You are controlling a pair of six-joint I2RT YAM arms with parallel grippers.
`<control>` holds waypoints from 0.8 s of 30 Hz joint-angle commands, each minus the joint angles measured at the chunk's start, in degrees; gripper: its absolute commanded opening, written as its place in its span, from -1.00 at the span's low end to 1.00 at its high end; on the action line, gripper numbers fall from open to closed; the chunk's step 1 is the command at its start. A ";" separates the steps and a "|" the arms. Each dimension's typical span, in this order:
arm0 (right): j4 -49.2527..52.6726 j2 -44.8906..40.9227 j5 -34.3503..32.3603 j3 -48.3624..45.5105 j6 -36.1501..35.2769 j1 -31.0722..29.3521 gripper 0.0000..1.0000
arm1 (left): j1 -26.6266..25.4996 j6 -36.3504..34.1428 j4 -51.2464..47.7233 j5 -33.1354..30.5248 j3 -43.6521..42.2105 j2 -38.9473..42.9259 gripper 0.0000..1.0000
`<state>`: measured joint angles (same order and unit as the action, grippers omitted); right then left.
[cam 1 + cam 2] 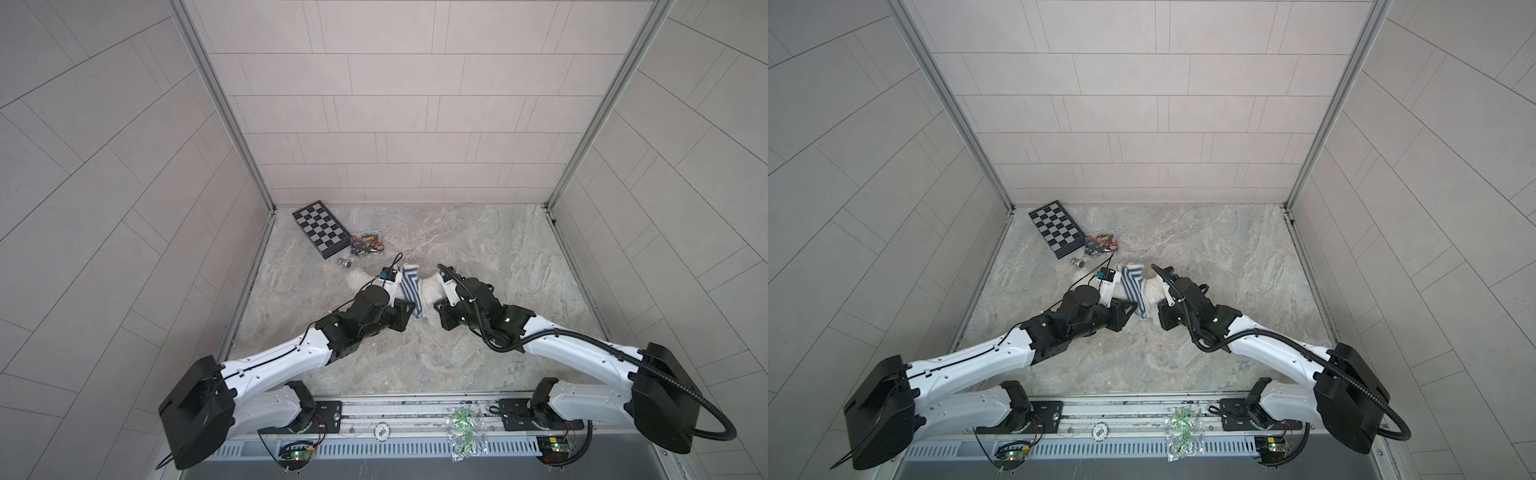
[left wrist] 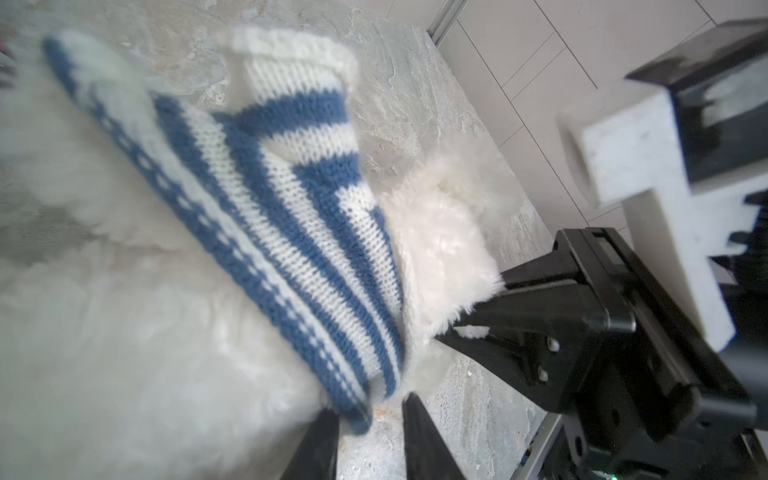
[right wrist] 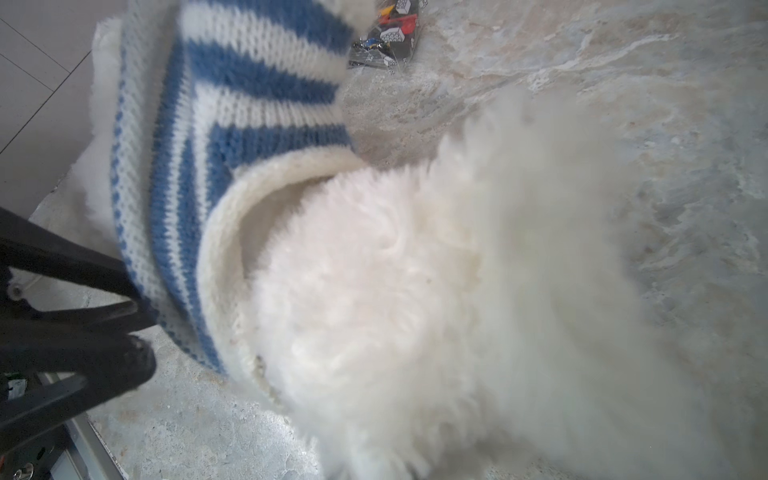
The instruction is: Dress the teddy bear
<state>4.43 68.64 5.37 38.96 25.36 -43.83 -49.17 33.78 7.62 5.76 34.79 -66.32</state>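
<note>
As both top views showed, a fluffy white plush teddy bear [image 1: 430, 291] [image 1: 1152, 291] lay on the grey marble-patterned tabletop [image 1: 478, 249] [image 1: 1217, 249]. It was near a folded black-and-grey chequered chessboard [image 1: 320, 228] [image 1: 1057, 230] & nearer the arm bases than that board. A small blue-and-white striped knit shirt [image 1: 411, 291] [image 1: 1134, 286] sat round the bear's middle, w/ white fur showing past both ends. A clear bag of small mixed-colour parts [image 1: 365, 245] [image 1: 1100, 243] lay just beside the chessboard. A small silver metal piece [image 1: 345, 262] [image 1: 1077, 262] lay btwn the chessboard & the bear.

The left gripper [image 1: 411, 309] [image 1: 1136, 305] [image 2: 370, 415] sat at the shirt's hem, on the bear's chessboard side. In the left wrist view its two black fingertips [image 2: 415, 428] stood a little apart. The hem corner of the shirt [image 2: 291, 208] hung btwn them & bare tabletop showed in the gap, so this pincer was released, not clenched on the knit.

The right gripper [image 1: 436, 306] [image 1: 1158, 307] [image 2: 469, 309] sat on the bear's side away from the chessboard. It was clenched on the bear's fur [image 2: 440, 249] just past the shirt's edge, w/ a white tuft squeezed btwn its black fingers [image 2: 532, 278].

The right wrist view was blurred. Fur [image 3: 415, 311] filled most of it & the shirt's [image 3: 232, 124] white ribbed edge curved round the bear. The left gripper [image 3: 145, 307] touched the striped hem there.
</note>
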 commanded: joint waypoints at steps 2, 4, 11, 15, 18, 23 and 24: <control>-1.89 -1.76 -0.94 0.15 0.93 -0.47 -1.00 | -0.23 1.43 4.13 1.45 0.32 -1.90 -0.48; -1.82 -1.93 -1.00 0.15 0.84 -0.58 -1.00 | -0.26 1.72 4.63 1.55 0.32 -2.57 -0.54; -2.43 -3.74 -2.00 -1.22 0.42 -0.50 -1.00 | -0.10 1.34 3.00 -0.16 0.35 -2.43 -0.89; -3.30 -6.46 -3.73 -3.12 0.43 -0.18 -1.00 | 0.54 0.76 1.10 0.20 -0.91 -1.34 -1.00; -1.68 -8.37 -3.82 -3.16 -0.01 0.83 -1.00 | 2.81 1.48 1.36 2.68 -4.08 0.14 -1.00; 0.17 -11.14 -4.10 -4.86 -0.23 1.81 -1.00 | 6.48 1.34 1.11 5.77 -8.36 2.75 -1.00; 0.42 -11.58 -4.38 -4.98 -0.32 1.87 -1.00 | 7.07 1.05 0.79 6.21 -8.80 2.93 -1.00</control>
<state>5.10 59.16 2.85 34.06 24.86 -42.46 -43.81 35.31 10.44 10.59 27.73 -64.38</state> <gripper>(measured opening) 0.066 0.041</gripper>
